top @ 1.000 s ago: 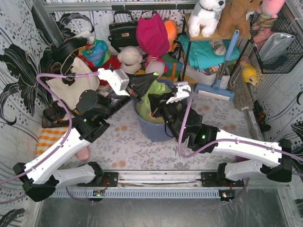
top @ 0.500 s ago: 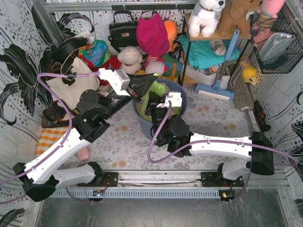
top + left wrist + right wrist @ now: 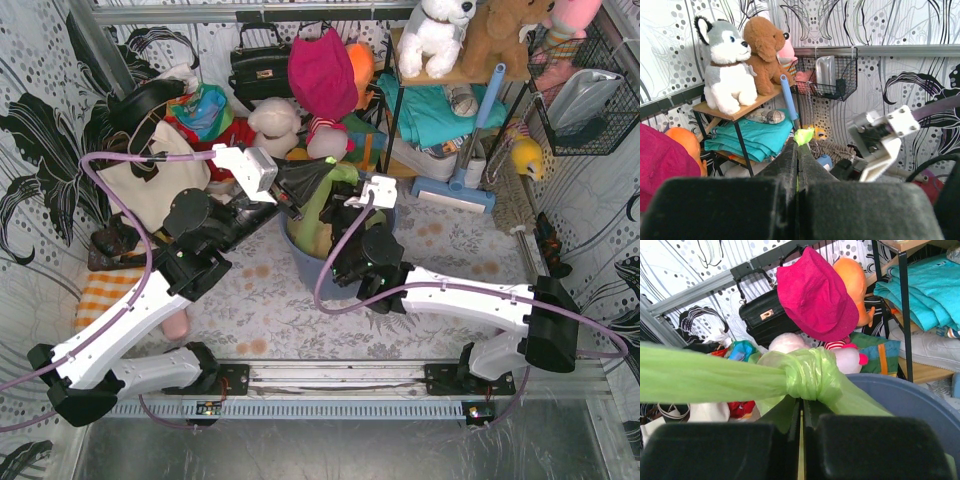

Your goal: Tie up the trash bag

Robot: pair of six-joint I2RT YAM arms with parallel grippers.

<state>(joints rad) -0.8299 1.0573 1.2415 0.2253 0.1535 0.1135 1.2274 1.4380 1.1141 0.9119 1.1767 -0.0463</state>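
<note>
Just above right pincer (image 3: 801, 407), trash bag (image 3: 809, 373) (knotted)

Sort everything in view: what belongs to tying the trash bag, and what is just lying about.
Belongs to the job:
- trash bag, knotted
- left tool, shut on it
- right tool, shut on it
- bin holding the bag

Just lying about:
- toy husky
- black handbag
- pink hat
- teal towels
- wire basket

Trash bag (image 3: 812, 374) thin glossy translucent plastic; bin (image 3: 910, 397) smooth matt plastic; magenta hat (image 3: 815, 295) soft cloth
</note>
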